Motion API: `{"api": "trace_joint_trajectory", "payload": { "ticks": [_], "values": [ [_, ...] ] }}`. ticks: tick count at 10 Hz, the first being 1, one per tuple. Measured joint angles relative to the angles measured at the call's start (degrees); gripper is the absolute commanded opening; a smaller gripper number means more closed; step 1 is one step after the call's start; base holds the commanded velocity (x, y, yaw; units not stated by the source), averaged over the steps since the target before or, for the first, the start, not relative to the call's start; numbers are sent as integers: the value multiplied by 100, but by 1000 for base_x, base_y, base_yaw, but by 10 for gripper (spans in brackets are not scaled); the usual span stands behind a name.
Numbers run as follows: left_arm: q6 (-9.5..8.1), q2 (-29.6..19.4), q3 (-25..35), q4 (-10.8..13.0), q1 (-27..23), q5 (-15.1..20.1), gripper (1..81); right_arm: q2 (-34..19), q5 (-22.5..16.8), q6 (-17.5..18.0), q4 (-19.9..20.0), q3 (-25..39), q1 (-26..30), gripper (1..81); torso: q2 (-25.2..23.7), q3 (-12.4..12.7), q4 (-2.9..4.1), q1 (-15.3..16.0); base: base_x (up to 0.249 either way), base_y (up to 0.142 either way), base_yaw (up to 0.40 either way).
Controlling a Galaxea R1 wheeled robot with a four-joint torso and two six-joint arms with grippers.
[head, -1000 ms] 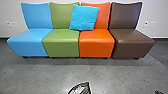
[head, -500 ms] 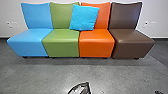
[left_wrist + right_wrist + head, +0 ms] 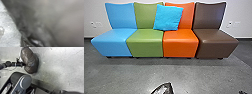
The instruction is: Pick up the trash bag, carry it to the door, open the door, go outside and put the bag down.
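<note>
Dark, full trash bag [image 3: 30,58] against left gripper [image 3: 23,64] in right wrist view, opening and hold unclear, multicoloured seats [image 3: 145,46] beyond in head view

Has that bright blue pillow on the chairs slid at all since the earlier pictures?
No, the pillow still leans across the backs of the green chair and the orange chair, as before.
</note>
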Motion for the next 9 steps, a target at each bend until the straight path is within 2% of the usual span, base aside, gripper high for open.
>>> {"api": "trace_joint_trajectory", "payload": {
  "ticks": [4, 5, 6, 9],
  "values": [
    [6, -30, 13, 4, 72, -38, 10, 5, -7, -2, -4, 0, -33, 811, 186, 0, 0, -116, 0, 0, 0],
    [41, -30, 11, 34, 143, -35, 10, 5, -13, 0, -4, 0, -33, 811, 378, 0, 0, -231, 0, 0, 0],
    [162, -33, 11, 74, 210, -27, 10, 16, -13, 0, -6, 0, -33, 811, 586, 0, 0, -360, 0, 0, 0],
    [178, -73, 30, 161, 238, -13, 10, 29, 77, -2, -9, -11, -223, 811, 1209, -4, 0, -745, 0, 0, 0]
  ]
}}
